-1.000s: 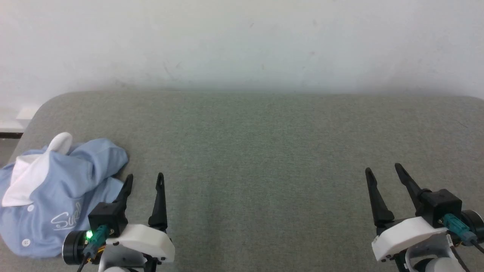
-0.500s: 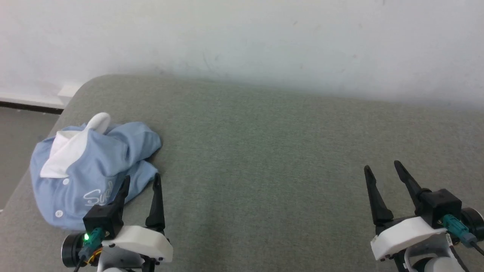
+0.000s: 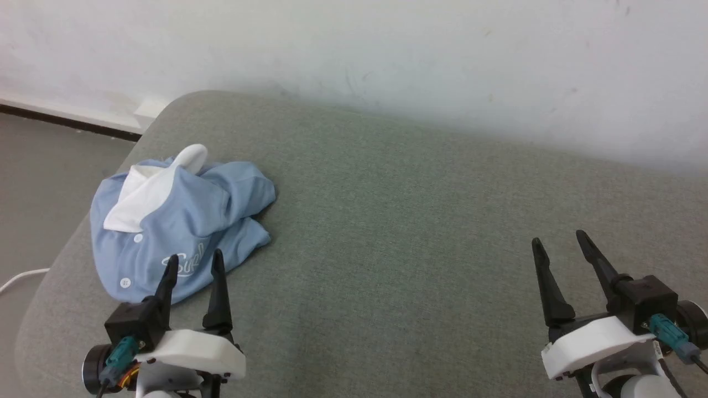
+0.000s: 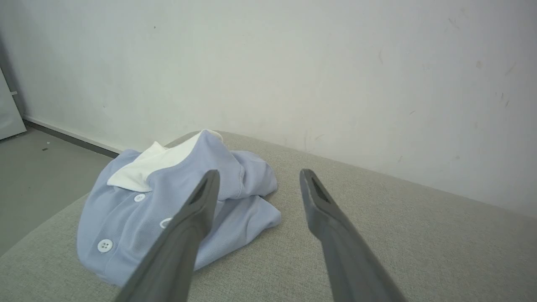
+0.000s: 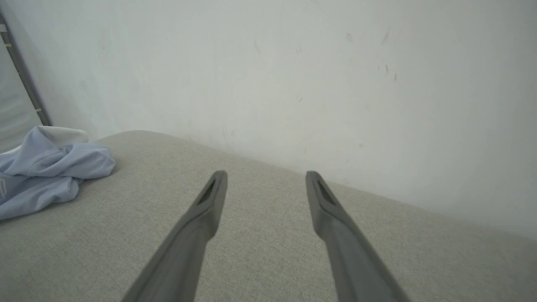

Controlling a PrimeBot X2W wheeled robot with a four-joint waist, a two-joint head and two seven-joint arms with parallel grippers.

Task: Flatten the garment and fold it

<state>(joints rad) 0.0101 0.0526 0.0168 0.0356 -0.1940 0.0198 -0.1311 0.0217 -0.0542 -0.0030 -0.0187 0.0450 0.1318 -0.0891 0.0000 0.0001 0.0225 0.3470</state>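
Observation:
The light blue polo shirt (image 3: pixel 182 221) lies crumpled near the left end of the grey padded surface (image 3: pixel 415 221), its white collar (image 3: pixel 144 190) uppermost and the "Surf" logo partly behind my left fingers. My left gripper (image 3: pixel 193 258) is open just in front of the shirt's near edge, holding nothing. In the left wrist view the shirt (image 4: pixel 147 197) sits ahead and to the left of my left gripper (image 4: pixel 258 176). My right gripper (image 3: pixel 557 239) is open over bare surface far to the right. The right wrist view has my right gripper (image 5: pixel 265 175) open and the shirt (image 5: pixel 46 167) at the far left.
A white wall (image 3: pixel 387 50) runs behind the surface. The surface's rounded left corner drops to a grey floor (image 3: pixel 44 182), where a white cable (image 3: pixel 19 278) lies. A dark skirting strip (image 3: pixel 66 122) lines the wall's foot.
The head camera has turned left, so the whole picture shifts right. The left gripper now points at the shirt's near edge. Both grippers stay open; the shirt lies as before.

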